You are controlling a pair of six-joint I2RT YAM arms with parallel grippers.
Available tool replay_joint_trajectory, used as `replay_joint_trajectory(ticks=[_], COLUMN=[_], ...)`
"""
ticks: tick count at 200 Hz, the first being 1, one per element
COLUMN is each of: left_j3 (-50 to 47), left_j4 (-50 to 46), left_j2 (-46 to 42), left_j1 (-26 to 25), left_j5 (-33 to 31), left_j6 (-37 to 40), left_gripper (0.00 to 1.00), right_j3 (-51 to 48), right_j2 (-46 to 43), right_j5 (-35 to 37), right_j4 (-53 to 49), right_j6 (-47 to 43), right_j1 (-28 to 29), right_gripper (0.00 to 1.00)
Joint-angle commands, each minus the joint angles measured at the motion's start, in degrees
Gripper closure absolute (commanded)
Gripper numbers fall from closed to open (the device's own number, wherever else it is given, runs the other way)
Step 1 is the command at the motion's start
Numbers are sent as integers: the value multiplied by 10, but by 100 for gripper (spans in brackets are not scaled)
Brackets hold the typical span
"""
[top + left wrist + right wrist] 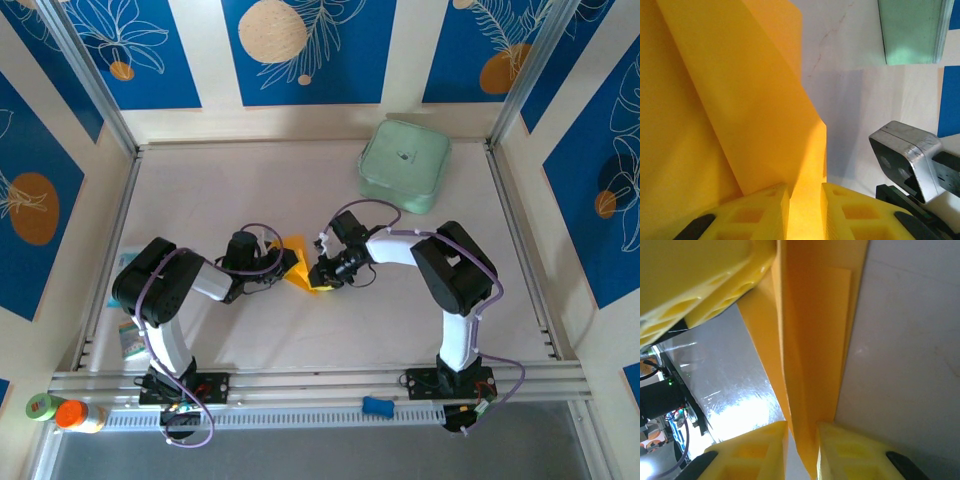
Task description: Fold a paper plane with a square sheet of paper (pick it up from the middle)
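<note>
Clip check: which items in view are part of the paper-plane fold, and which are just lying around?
In use: partly folded orange-yellow sheet of paper, between the part-open fingers of the left gripper and the right gripper.

Lying about: mint-green rounded-square case; small printed packet; small blue object at the near edge; orange-capped bottle.

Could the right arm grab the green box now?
Probably not yet: the right gripper is part open around the paper. Nothing lies between it and the box, so the path looks free once it is clear of the paper.
</note>
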Motion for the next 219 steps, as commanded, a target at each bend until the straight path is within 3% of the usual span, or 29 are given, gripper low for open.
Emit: replay_joint_trajectory(ticks=[1,151,219], left_j3=[-7,21,54], left_j4=[-67,-93,-175], left_j2=[-1,-49,-78], left_j1=[-3,-4,-4], left_j5=[-17,8,24], left_j6=[15,29,86], left_gripper=[75,69,68], right_j3=[10,-16,-32], right_j2=[10,26,25], right_j5=[0,-4,-27], right_j4=[-16,14,22], right_j6=[-10,0,-37], right_j1=[4,-5,-17], right_gripper=[81,94,94])
